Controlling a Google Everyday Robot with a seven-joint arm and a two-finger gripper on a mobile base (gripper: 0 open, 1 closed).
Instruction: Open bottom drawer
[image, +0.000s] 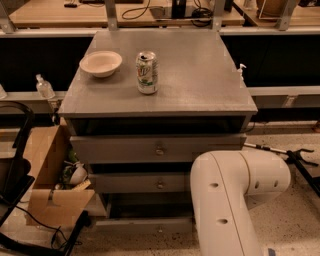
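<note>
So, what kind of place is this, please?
Probably a lab or workshop: a grey drawer cabinet, a workbench with cables behind, a cardboard box of clutter. Only the white arm shows; the gripper is out of view.
</note>
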